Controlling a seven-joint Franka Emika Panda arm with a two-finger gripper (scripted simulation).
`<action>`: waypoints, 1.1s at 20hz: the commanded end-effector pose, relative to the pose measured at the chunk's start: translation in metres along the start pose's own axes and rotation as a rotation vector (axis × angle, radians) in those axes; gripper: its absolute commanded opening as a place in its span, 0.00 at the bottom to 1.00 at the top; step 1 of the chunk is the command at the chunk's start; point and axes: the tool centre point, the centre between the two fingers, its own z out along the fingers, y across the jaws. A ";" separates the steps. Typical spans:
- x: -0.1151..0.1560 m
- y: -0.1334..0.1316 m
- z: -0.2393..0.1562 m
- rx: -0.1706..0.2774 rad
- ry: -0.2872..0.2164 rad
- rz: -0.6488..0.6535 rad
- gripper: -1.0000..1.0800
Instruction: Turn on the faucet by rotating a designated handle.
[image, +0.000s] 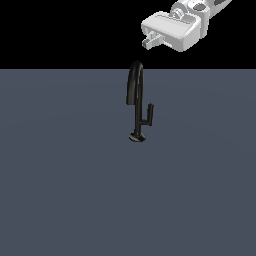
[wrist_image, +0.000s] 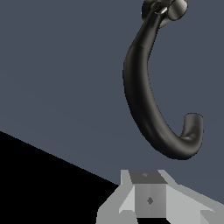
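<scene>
Closest to my wrist camera sits my own pincer (wrist_image: 148, 199), a pale grey block filling the near edge of that view; its two fingers sit pressed together with no gap showing between them. In the exterior view the same pincer (image: 148, 42) hangs in the air above the faucet (image: 136, 102), off to that view's right, clear of it and touching nothing, and there too I see only one small stub, so I read the fingers as closed on nothing.

Just beyond my pincer in the wrist view curves the faucet's glossy black spout (wrist_image: 144, 105), sweeping down to its hooked mouth, with the round base disc (wrist_image: 165, 11) at the far end. I cannot make out the handle in that view.

From outside, the faucet stands upright on the flat blue-grey floor (image: 60, 190), near the middle of the scene. Its thin stem rises from the base disc (image: 137, 137) and arches over into the tall gooseneck. On the exterior view's right of the stem branches the handle (image: 147, 116), a short L-shaped lever with its stubby tip pointing up, well below my pincer.
</scene>
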 end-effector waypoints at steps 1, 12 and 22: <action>0.021 -0.001 0.000 0.051 -0.043 0.051 0.00; 0.124 0.007 0.017 0.301 -0.250 0.306 0.00; 0.194 0.025 0.048 0.489 -0.403 0.500 0.00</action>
